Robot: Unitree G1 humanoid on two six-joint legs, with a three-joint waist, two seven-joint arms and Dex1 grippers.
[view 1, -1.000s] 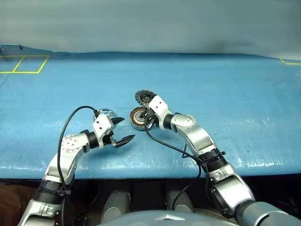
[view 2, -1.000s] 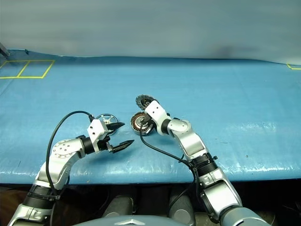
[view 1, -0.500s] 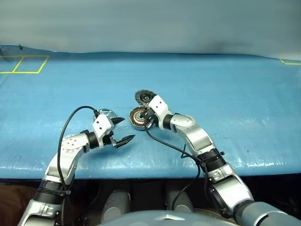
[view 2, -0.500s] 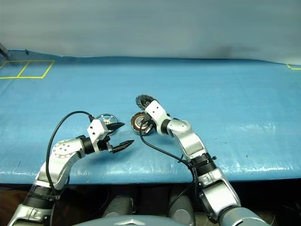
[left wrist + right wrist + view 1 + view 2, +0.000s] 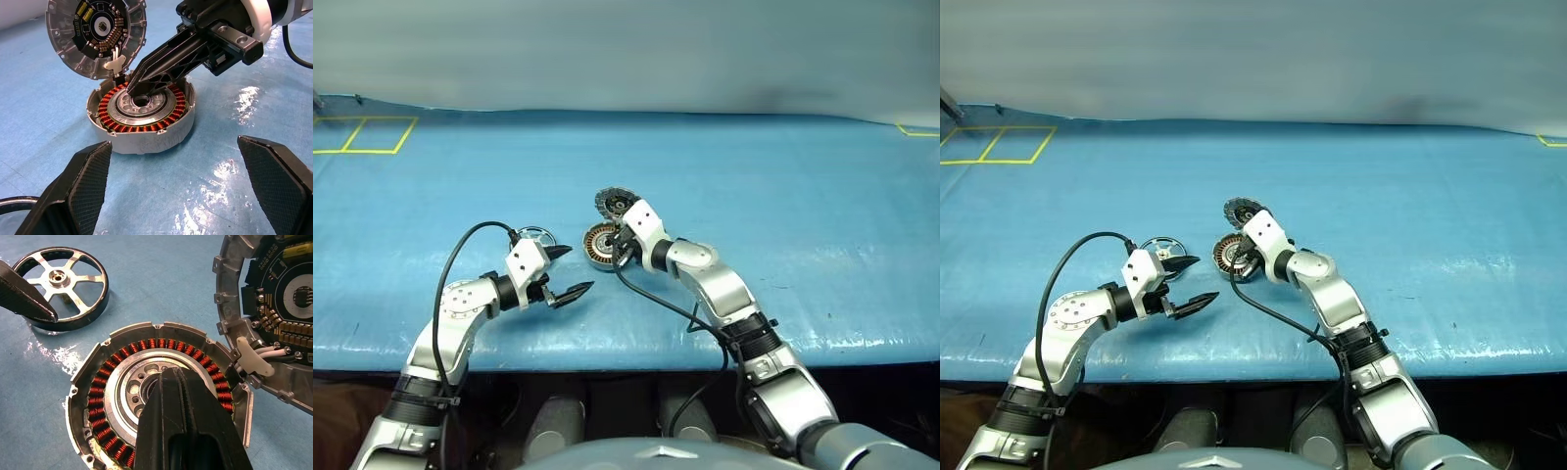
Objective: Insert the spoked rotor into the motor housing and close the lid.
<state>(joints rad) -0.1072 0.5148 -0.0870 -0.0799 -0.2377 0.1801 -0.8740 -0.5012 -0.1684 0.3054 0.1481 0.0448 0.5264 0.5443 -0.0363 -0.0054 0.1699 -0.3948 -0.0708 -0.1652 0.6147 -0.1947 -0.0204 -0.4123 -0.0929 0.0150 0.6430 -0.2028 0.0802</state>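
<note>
Since the earlier frame we see almost no motion: both arms sit where they were, and the right forearm has only shifted slightly.

Right end effector (image 5: 134, 87): fingers pressed together, holding nothing, tip resting on or just above the hub of the housing (image 5: 142, 115); we cannot tell which.

Left end effector (image 5: 570, 270): fingers spread wide, empty, hovering low over the worktop (image 5: 783, 196), pointed towards the housing.

Housing: open, flat on the worktop, copper windings exposed, centre empty.

Lid (image 5: 95, 34): swung back and standing up on the far rim of the housing, inner face with circuit parts showing.

Rotor (image 5: 61, 286): lying flat on the worktop just beside the left end effector, behind its far finger, untouched.

Step in hand, as we judge it: steadying or probing the housing before insertion. The rotor is not yet picked up and the lid is not yet closed.

Next move calls for the left end effector to turn back to the rotor and grip its rim, while the right tip clears the hub so the rotor can drop in squarely.
</note>
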